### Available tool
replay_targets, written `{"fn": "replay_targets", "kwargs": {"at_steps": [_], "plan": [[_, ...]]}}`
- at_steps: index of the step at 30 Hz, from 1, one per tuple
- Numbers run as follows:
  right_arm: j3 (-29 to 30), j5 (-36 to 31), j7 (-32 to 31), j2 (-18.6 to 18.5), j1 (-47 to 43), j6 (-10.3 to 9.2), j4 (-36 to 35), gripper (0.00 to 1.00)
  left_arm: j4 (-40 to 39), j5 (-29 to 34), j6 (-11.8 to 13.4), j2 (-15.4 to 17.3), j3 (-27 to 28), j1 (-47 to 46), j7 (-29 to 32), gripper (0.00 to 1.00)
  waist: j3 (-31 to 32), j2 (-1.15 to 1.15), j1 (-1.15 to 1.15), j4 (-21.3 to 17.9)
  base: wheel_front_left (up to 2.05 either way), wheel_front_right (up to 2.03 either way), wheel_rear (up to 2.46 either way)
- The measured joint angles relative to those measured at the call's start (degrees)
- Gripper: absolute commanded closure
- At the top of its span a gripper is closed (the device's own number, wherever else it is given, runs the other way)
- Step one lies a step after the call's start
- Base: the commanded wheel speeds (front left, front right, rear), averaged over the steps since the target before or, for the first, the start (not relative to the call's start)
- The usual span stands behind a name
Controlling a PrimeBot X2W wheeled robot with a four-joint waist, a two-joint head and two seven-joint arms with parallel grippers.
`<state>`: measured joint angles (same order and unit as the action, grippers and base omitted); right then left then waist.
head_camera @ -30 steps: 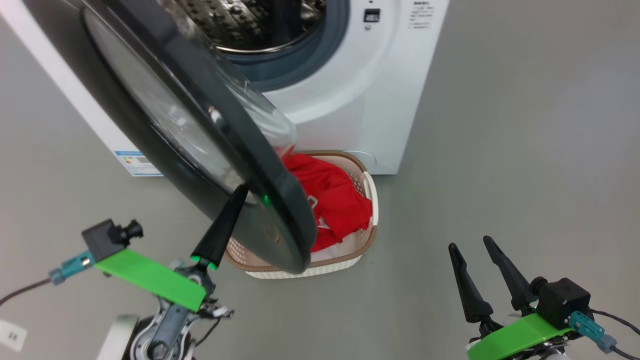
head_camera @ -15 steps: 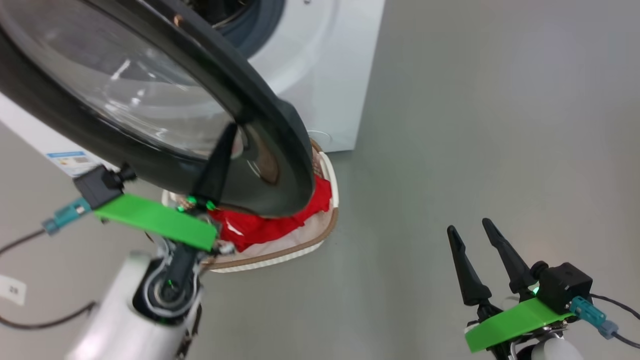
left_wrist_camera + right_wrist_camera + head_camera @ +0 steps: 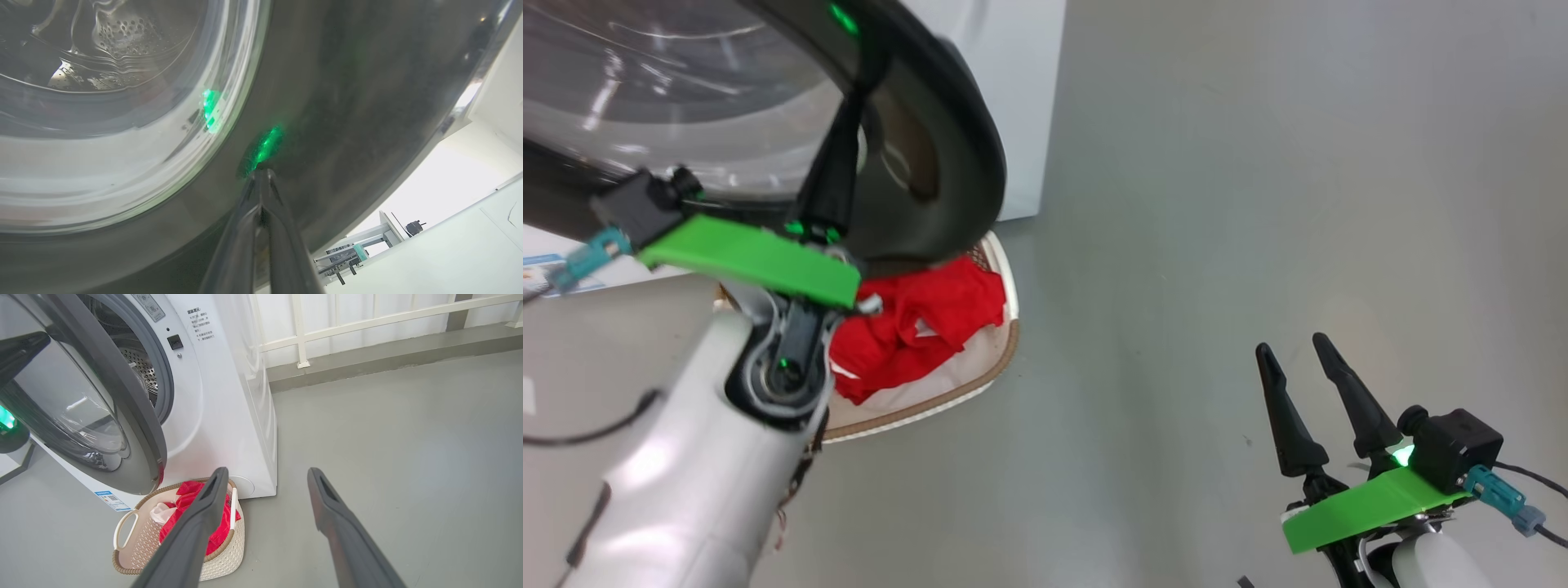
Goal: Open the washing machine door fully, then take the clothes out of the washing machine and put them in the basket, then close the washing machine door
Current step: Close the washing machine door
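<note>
The left gripper (image 3: 261, 174) is seen pressed tip-first against the glossy black rim of the washing machine door (image 3: 939, 163), its 2 fingers closed together with nothing held between them. Within 1 second the tips have been carried from the door's lower edge across onto the face of the rim. The head camera has also been swung, so the shifted framing is not to be read as the machine moving. The drum can be made out through the glass in the left wrist view, and the door is shown part-way shut in the right wrist view, still standing well off the washing machine (image 3: 229, 416). The closing push is judged to be under way but unfinished.

The clothes (image 3: 915, 318), red with some white, are heaped in the basket (image 3: 1013, 335), which is set on the floor against the machine's front, below the door's swing. The unloading is therefore taken as done.

The left forearm is raised steeply from the lower left, with the wrist angled up toward the rim. The right gripper (image 3: 1290, 347) is held low and well apart from the machine, fingers spread and empty.
</note>
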<state>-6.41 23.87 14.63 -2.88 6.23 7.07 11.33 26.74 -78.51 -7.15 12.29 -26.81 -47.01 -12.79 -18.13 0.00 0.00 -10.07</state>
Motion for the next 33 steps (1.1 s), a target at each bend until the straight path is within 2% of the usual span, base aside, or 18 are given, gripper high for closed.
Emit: {"fn": "replay_targets", "kwargs": {"at_steps": [12,23,24,25,26,27,28,29,30,33], "plan": [[-0.07,0.85,0.0,0.03,1.31,0.0,-0.2,0.0,5.75,-0.38,0.0,0.9,-1.12,-7.03,-1.51,1.0,-2.02,0.0,0.0,-3.08,0.0,0.0,0.0],[0.32,0.67,0.01,0.08,1.3,0.0,-0.14,0.0,6.44,-0.57,0.0,1.03,-0.03,-5.78,-1.76,1.0,-0.83,0.0,0.0,-1.76,0.0,0.0,0.0],[0.34,0.62,0.01,0.08,1.29,0.0,-0.13,0.0,6.42,-0.47,0.0,0.87,0.18,-4.93,-1.76,0.94,-0.59,0.0,0.0,-1.54,0.0,0.0,0.0],[0.37,0.47,0.0,0.08,1.25,0.0,-0.13,0.0,6.37,-0.33,0.0,0.66,0.22,-4.09,-1.76,0.73,-0.37,0.0,0.0,-1.29,0.0,0.0,0.0],[0.4,0.2,0.0,0.09,1.22,0.0,-0.11,0.0,6.34,-0.08,0.0,0.52,0.26,-3.19,-1.76,0.61,-0.14,0.0,0.0,-1.05,0.0,0.0,0.0],[0.42,0.05,0.0,0.09,1.18,0.0,-0.07,0.0,6.25,-0.07,0.0,0.37,0.38,-2.27,-1.76,0.61,0.11,0.0,0.0,-0.82,0.0,0.0,0.0],[0.48,-0.16,0.0,0.09,1.12,0.0,-0.02,0.0,6.1,-0.05,0.0,0.21,0.51,-1.44,-1.76,0.53,0.39,0.0,0.0,-0.59,0.0,0.0,0.0],[0.52,-0.35,0.0,0.09,1.08,0.0,0.03,0.0,6.03,-0.01,0.0,0.04,0.68,-0.69,-1.76,0.37,0.68,0.0,0.0,-0.37,0.0,0.0,0.0],[0.57,-0.46,0.0,0.09,1.05,0.0,0.07,0.0,5.82,0.05,0.0,-0.1,0.85,0.08,-1.76,0.02,0.99,0.0,0.0,-0.14,0.0,0.0,0.0],[0.71,-0.96,0.0,0.09,0.88,0.0,0.18,0.0,5.26,0.81,-0.01,-0.48,1.6,2.36,-1.76,0.0,1.94,0.0,0.0,0.59,0.0,0.0,0.0]]}}
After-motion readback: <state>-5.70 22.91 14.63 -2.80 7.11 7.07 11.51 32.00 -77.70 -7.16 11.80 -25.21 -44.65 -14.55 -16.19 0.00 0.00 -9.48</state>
